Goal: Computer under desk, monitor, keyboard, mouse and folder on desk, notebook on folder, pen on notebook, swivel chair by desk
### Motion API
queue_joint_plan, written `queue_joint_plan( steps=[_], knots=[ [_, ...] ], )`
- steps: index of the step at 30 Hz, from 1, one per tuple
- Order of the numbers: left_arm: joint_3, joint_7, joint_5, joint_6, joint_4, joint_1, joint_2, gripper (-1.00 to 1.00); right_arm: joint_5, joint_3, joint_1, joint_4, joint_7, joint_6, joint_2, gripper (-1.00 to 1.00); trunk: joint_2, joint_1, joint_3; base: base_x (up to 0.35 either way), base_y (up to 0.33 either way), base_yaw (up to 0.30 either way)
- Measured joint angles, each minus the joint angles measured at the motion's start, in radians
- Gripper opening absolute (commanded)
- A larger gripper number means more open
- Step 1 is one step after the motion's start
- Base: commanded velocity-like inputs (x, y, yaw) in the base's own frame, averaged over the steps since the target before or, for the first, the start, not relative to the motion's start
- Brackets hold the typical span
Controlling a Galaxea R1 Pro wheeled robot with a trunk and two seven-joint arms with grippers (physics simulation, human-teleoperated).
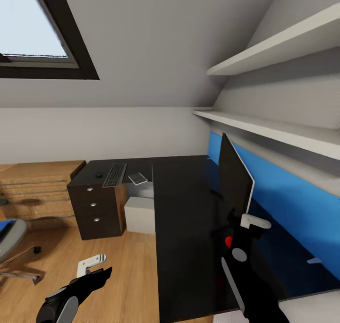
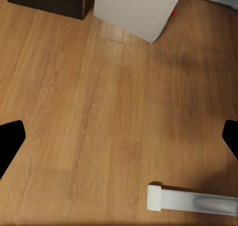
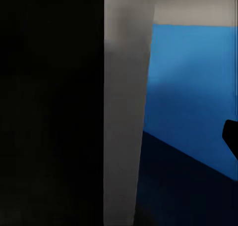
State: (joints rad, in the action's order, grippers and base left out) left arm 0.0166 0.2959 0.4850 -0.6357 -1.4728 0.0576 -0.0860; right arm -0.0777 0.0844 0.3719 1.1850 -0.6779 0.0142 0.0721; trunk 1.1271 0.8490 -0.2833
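Right gripper [image 1: 245, 224] sits at the near edge of the monitor [image 1: 234, 179], a thin black screen standing edge-on on the glossy black desk [image 1: 189, 228]; its grip cannot be judged. Left gripper [image 1: 92, 265] hangs open over the floor [image 2: 99, 112], empty.

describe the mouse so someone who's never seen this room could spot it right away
Start at the long black L-shaped desk and follow it to its far short wing, above the drawer unit with round silver knobs. The mouse lies there, just left of the keyboard: a tiny rounded black lump, unlike the long keyboard beside it.
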Motion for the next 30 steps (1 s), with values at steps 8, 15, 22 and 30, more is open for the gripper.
queue_joint_plan(
  steps=[8, 15, 22, 30],
  knots=[
    [0.0, 0.0, 0.0, 0.0, 0.0, 0.0, -0.001, 1.0, 0.0, 0.002, 0.0, 0.0, 0.0, 0.0, 0.0, 1.0, 0.0, 0.0, 0.0, -0.04, -0.04, 0.0],
    [0.0, 0.0, 0.0, 0.0, 0.0, 0.0, 0.0, 1.0, 0.0, 0.002, 0.0, 0.0, 0.0, 0.0, 0.001, 1.0, 0.0, 0.0, 0.0, -0.041, -0.208, 0.0],
    [0.0, -0.002, 0.0, 0.0, 0.0, 0.0, -0.001, 1.0, 0.0, 0.002, 0.0, 0.0, 0.001, 0.0, 0.002, 1.0, 0.0, 0.0, 0.0, -0.004, -0.109, 0.0],
    [-0.003, -0.003, 0.003, 0.001, 0.0, 0.0, -0.001, 1.0, 0.0, 0.003, 0.0, 0.0, 0.001, 0.0, 0.001, 1.0, 0.0, 0.0, 0.0, 0.0, -0.039, 0.0]
  ],
)
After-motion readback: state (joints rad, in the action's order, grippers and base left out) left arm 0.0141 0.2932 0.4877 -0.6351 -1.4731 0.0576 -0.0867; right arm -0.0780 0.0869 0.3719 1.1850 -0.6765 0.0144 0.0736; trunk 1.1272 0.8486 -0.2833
